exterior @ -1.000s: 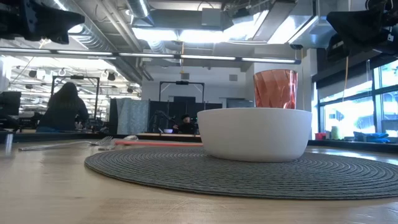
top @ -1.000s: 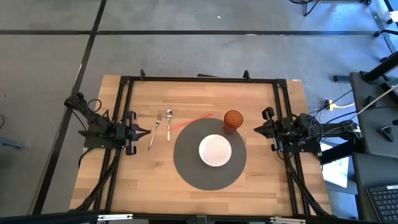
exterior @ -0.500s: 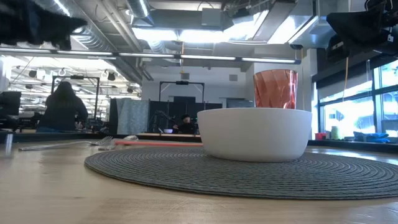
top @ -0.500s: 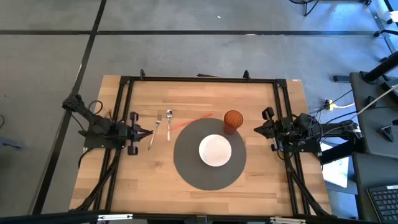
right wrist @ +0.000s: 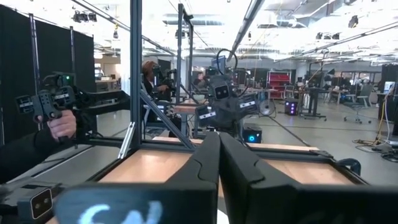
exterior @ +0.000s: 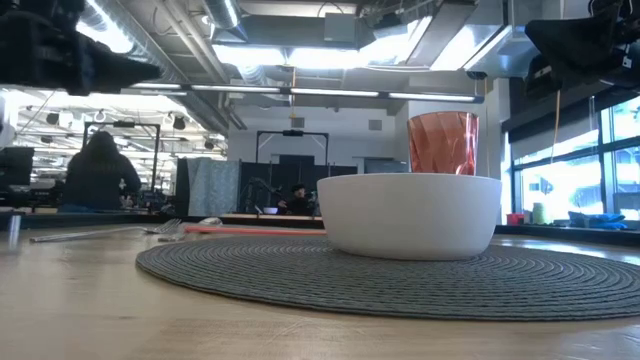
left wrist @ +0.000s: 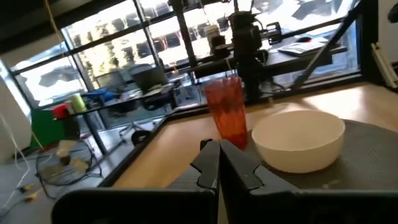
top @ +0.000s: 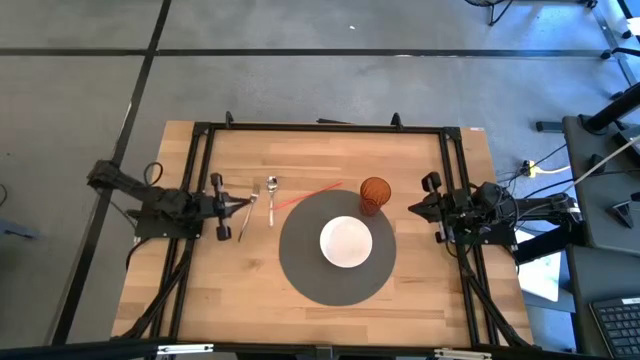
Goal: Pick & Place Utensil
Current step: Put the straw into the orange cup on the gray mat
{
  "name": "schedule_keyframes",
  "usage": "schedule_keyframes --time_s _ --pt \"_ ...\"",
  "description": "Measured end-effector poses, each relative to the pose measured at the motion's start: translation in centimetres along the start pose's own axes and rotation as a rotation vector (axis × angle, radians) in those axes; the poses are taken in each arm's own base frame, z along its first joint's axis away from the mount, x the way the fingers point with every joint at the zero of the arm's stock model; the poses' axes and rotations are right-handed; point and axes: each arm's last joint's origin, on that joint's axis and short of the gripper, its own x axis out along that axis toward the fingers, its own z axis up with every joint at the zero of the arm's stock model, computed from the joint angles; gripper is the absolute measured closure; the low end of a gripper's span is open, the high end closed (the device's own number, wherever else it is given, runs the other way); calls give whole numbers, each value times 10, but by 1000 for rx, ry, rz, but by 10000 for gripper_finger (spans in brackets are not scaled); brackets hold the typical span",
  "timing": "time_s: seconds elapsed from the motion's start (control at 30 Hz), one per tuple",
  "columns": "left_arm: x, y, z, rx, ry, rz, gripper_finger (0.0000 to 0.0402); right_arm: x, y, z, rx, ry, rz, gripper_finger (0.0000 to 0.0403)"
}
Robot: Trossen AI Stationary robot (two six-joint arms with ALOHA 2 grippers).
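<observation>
Fingers of the left gripper (top: 244, 203) — pressed together, seemingly empty — beside the fork (top: 246, 214).

Robotics lab: robot rigs (right wrist: 225, 102), workbenches.

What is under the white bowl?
The white bowl sits on a round grey mat, which lies on the wooden table. The orange cup stands at the mat's edge. Anything hidden directly beneath the bowl cannot be seen.

We see bare wood left of the fork (top: 248, 211) and spoon (top: 271, 194). On their right the placemat (top: 300, 270), bowl (top: 346, 242), orange cup (top: 375, 196) and red straw (top: 308, 196) crowd in.
</observation>
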Motion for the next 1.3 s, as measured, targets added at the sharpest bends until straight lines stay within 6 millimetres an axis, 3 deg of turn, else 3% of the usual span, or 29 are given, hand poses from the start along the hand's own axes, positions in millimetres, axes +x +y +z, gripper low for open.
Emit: schedule_keyframes --time_s 0.3,0.77,1.0,1.3 --pt "7 9 -2 19 -44 -107 400 0 0 0 9 -2 1 396" --pt "8 14 -10 -65 51 -3 400 0 -1 0 -9 5 -43 396" --pt "8 15 -10 2 53 15 400 0 -1 -2 -5 26 -42 396" --pt "8 8 -13 -20 50 -178 400 0 -1 -4 -9 42 -50 396"
